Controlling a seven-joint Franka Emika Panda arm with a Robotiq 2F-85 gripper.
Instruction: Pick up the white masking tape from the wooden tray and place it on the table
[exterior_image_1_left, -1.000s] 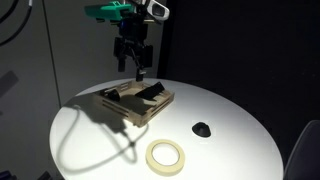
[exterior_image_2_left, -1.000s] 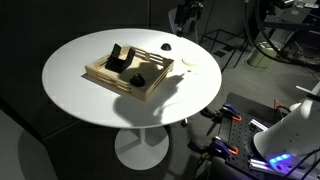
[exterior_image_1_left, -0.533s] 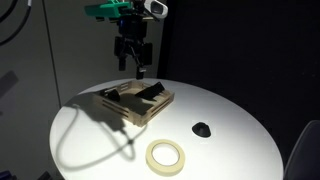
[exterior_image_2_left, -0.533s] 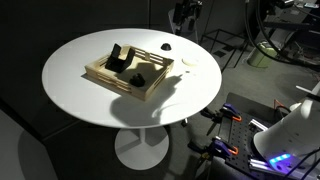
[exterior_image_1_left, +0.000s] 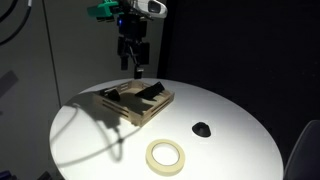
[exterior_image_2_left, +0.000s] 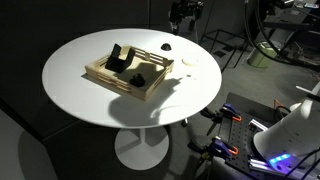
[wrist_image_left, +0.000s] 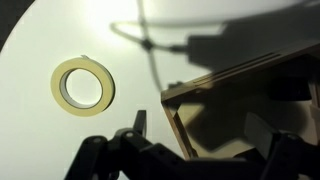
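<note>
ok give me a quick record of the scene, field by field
tape: flat on the table, outside the tray
tray: wooden, on the table, dark items inside
small black thing: on the table, apart from the tape
gripper: raised above the table, open, holding nothing
task state: tape already off the tray

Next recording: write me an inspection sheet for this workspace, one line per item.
Surface: round white table, brightly lit, with hard shadows.
Job's things: white masking tape lies flat on the table, outside the wooden tray.
Clutter: dark items in the tray; small black object on the table.
Grippers: hand above the tray, open, holding nothing.
Cables: dark looping line across the table; cable or shadow, cannot tell.
Surroundings: dark room, equipment beside the table.
</note>
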